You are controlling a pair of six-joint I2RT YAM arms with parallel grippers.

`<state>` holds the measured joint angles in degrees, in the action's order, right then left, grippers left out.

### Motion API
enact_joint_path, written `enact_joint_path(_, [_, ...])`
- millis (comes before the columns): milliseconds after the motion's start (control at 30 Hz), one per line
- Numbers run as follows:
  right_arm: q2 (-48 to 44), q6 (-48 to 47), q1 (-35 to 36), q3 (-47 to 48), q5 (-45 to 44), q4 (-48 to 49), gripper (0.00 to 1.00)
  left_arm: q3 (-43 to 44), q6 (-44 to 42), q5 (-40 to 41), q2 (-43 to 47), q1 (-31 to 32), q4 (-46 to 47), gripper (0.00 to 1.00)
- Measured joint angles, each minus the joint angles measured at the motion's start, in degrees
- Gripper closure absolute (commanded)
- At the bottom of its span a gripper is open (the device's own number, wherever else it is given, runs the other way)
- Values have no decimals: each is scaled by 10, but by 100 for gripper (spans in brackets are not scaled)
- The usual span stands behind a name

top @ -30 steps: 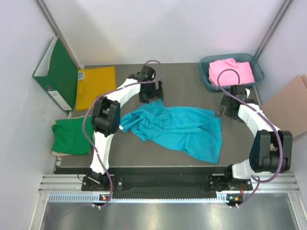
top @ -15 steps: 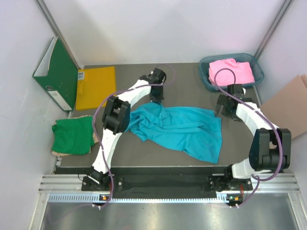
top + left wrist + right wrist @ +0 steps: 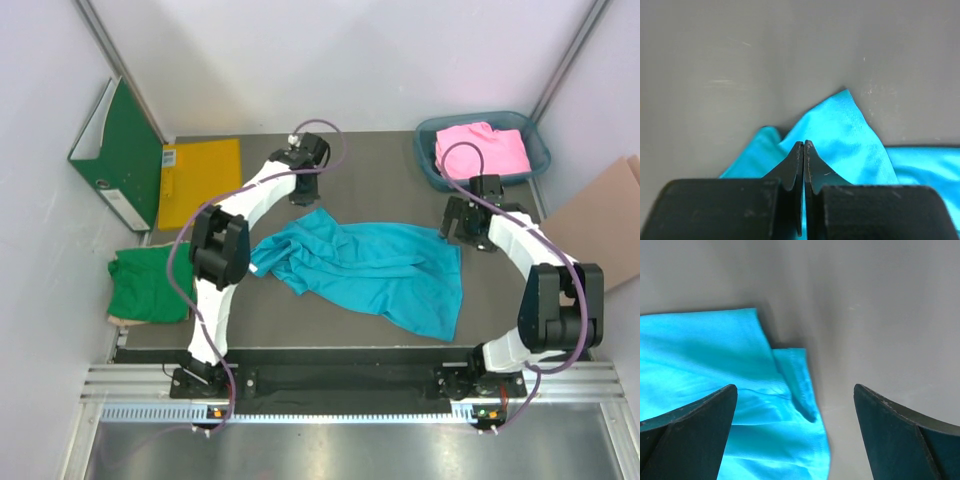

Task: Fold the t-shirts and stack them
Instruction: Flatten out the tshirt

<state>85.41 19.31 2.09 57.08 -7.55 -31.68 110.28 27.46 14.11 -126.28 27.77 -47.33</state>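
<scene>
In the top view, the turquoise t-shirt (image 3: 380, 270) lies spread but wrinkled in the middle of the dark table (image 3: 380, 175), not yet folded. The green t-shirt (image 3: 150, 285) sits folded at the left edge of the frame, and I take it as the start of the stack. The pink t-shirt (image 3: 480, 148) waits in the blue bin (image 3: 428, 165) at the upper right. The left gripper (image 3: 304, 192) reaches to the upper left edge of the turquoise cloth. The right gripper (image 3: 462, 222) hangs just beside its upper right corner. I think each arm is placed at one upper corner so that the shirt can be pulled flat before folding. The yellow envelope (image 3: 200, 180) and the green binder (image 3: 120, 155) stand at the upper left, apart from the work.

In the left wrist view, the jaws are pressed together with no gap. Turquoise cloth shows on both sides of the tips, and a pointed corner lies flat beyond them. I judge that no cloth is pinched.

In the right wrist view, the two fingers (image 3: 690, 430) stand wide apart at the lower corners and hold nothing. Between them I see the doubled-over corner of the shirt at centre left and bare table on the right. My guess is that the gripper must come lower before it can take this corner.
</scene>
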Motion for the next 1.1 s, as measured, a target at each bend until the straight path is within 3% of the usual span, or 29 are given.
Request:
enact_joint_path(233, [48, 6, 1, 0, 64, 25, 29, -7, 3, 43, 95, -16, -10, 100])
enact_joint_path(367, [61, 10, 2, 0, 101, 25, 32, -26, 7, 48, 116, -35, -10, 100])
enact_joint_path(500, [61, 13, 10, 4, 121, 20, 41, -45, 7, 47, 114, -50, -13, 100])
enact_joint_path(733, [40, 17, 19, 3, 141, 19, 43, -50, 7, 24, 108, -49, -17, 100])
enact_joint_path(767, [39, 18, 19, 3, 142, 21, 43, -50, 7, 21, 106, -49, -17, 95])
enact_joint_path(800, [39, 18, 19, 2, 143, 24, 43, -50, 7, 17, 102, -48, -17, 78])
enact_joint_path(967, [45, 20, 30, -21, 140, 30, 51, -54, 0, -6, 83, -48, -15, 31])
enact_joint_path(1033, [55, 20, 38, -23, 134, 31, 73, -55, -1, -19, 74, -48, -13, 19])
enact_joint_path(1067, [59, 17, 41, -23, 133, 31, 91, -55, -4, -26, 70, -48, -12, 17])
enact_joint_path(1100, [65, 19, 44, -23, 132, 32, 97, -55, -4, -31, 66, -47, -10, 16])
